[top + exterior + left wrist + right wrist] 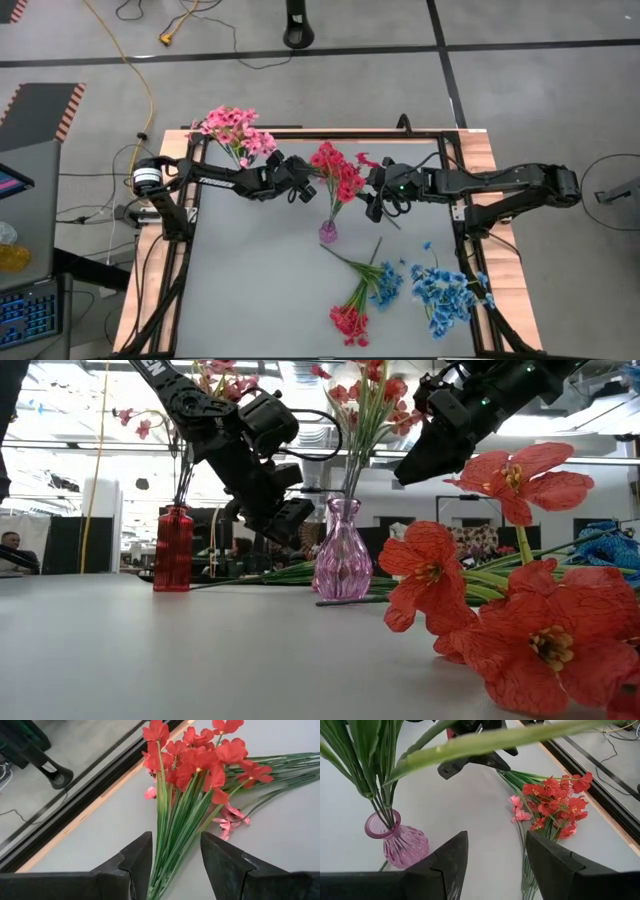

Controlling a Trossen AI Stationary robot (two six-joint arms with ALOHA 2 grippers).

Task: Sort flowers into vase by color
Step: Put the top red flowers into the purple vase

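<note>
I have both arms reaching in over the far half of the table (260, 290); the left gripper (303, 190) hangs just to the left of the red bunch standing in the purple glass vase (328, 232), and its fingers (135, 860) are spread apart with nothing between them. From the left wrist view I look past those fingers at red flowers (200, 757) on long green stems, with a small pink sprig (227, 820) lying on the table beside them.

The right gripper (375, 205) sits just to the right of the same bunch, near the vase; its fingers (447, 857) are likewise parted and empty. In the right wrist view the purple vase (400, 842) stands upright with green stems rising out of its neck; farther off, another red cluster (555, 800) and a pink sprig (519, 812) lie flat on the table.

In the high view the red flowers in the purple vase (335, 172) stand at the table's middle; a pink bunch (235, 130) stands at the far left corner, and in the low view it rises from a red vase (173, 548). On the near side a loose red bunch (350, 320) lies with its stems pointing toward the vase; a blue sprig (385, 283) lies just beside it, and a larger blue bunch (445, 293) lies near the right edge. In the low view big red blossoms (520, 630) fill the right foreground.
</note>
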